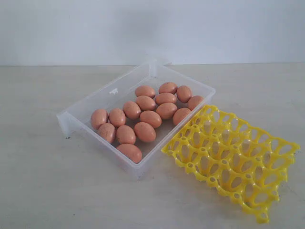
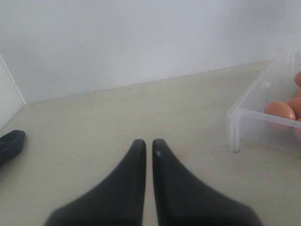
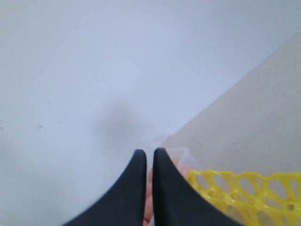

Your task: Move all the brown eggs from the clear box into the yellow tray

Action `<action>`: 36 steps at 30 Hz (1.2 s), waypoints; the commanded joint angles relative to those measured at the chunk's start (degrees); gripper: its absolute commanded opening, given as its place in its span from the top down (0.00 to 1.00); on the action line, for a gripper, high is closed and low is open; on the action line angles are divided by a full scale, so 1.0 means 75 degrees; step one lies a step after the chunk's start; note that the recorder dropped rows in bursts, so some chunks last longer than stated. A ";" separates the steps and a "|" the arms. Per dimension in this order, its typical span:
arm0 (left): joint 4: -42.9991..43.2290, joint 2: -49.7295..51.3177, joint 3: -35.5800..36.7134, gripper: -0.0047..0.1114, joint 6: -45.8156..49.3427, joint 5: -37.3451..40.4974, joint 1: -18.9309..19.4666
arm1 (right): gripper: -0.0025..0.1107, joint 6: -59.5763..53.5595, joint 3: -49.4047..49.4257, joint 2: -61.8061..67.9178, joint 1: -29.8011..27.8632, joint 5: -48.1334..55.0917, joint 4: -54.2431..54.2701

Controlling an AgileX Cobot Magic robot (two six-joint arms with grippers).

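Clear box (image 1: 95, 102) sits mid-table (image 1: 43, 181), set at an angle. All brown eggs (image 1: 150, 119) lie loose inside it, about sixteen, bunched and mostly touching each other, with the low walls all round them. Yellow tray (image 1: 267, 157) lies on the table just beside the box's right side, one corner close against the box wall; contact unclear. White wall (image 1: 152, 28) behind.

Left gripper (image 2: 146, 143) is well above the bare table, fingers nearly together, gripping nothing. A box corner (image 2: 244, 117) with eggs (image 2: 280, 110) is off to one side, apart from it. Dark rounded object (image 2: 9, 143) at frame edge, unidentifiable.

Right gripper (image 3: 146, 153) is closed, empty, facing the wall, with the tray (image 3: 244, 188) well below and beyond its fingers.
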 commanded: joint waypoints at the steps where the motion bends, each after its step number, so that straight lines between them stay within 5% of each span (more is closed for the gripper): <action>1: -0.0039 -0.0019 -0.0020 0.92 -0.0023 -0.0050 -0.0047 | 0.98 0.0131 -0.0003 -0.0026 -0.0017 -0.0762 0.0221; 5: -0.0039 -0.0019 -0.0020 0.92 -0.0023 -0.0050 -0.0047 | 0.98 0.0131 -0.0003 -0.0026 -0.0017 -0.2230 0.0237; 9: -0.0039 -0.0019 -0.0020 0.92 -0.0023 -0.0050 -0.0047 | 0.98 0.0078 -0.0049 -0.0007 -0.0017 -0.5860 0.0648; 11: -0.0039 -0.0019 -0.0020 0.92 -0.0023 -0.0050 -0.0047 | 0.98 -0.0240 -0.0563 0.0504 -0.0017 -0.6214 0.1459; 16: -0.0039 -0.0019 -0.0020 0.92 -0.0023 -0.0050 -0.0047 | 0.98 -0.1514 -0.2446 0.2757 -0.0002 -0.5684 0.0764; 21: -0.0039 -0.0019 -0.0020 0.92 -0.0023 -0.0050 -0.0047 | 0.98 -0.1404 -0.4446 0.5660 -0.0002 -0.5149 -0.2769; 30: -0.0039 -0.0019 -0.0020 0.92 -0.0023 -0.0050 -0.0047 | 0.98 0.4598 -0.8445 1.0130 0.0607 -0.0468 -1.0409; 36: -0.0039 -0.0019 -0.0020 0.92 -0.0023 -0.0050 -0.0047 | 0.98 0.3493 -0.9169 1.1301 0.1818 0.1272 -1.1168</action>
